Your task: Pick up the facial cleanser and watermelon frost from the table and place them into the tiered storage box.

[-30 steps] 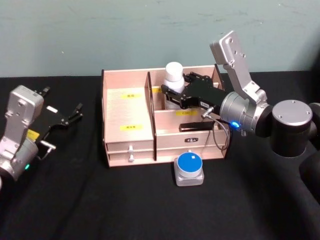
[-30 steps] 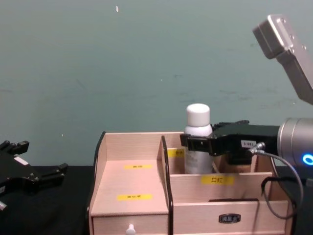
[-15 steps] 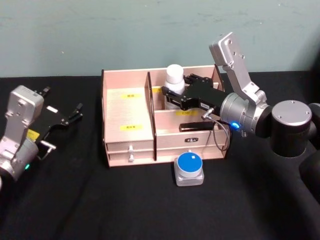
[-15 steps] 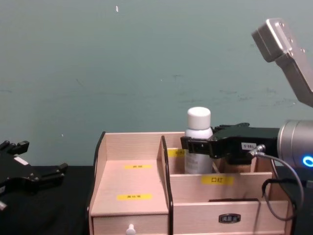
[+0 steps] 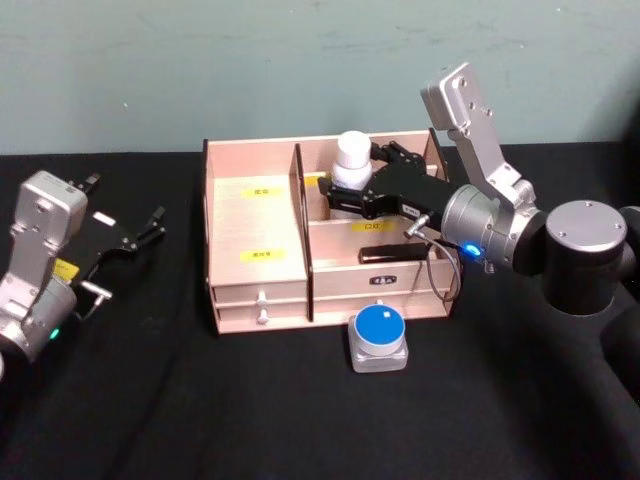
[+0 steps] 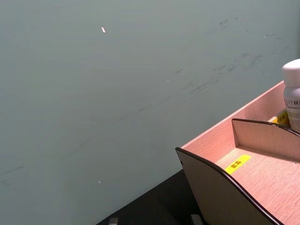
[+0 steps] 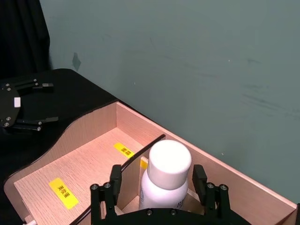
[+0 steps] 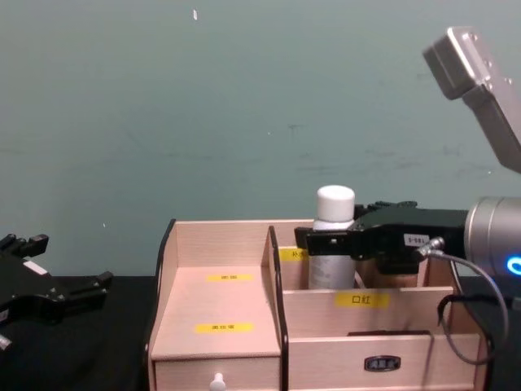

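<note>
The facial cleanser, a white bottle with a white cap, stands upright in the back right compartment of the tiered storage box. My right gripper reaches over the box and straddles the bottle, open, with a gap beside the bottle in the right wrist view. From the chest, one finger crosses in front of the bottle. The watermelon frost, a small grey case with a round blue lid, sits on the black table just in front of the box. My left gripper rests open far left of the box.
A teal wall stands close behind the box. A dark flat item lies in the right front compartment. Small drawers face me. Black tabletop stretches in front and to the left.
The bottle has sunk lower into the back compartment while the right gripper stayed at about the same height. Its fingers have spread wide. The left arm has not moved.
</note>
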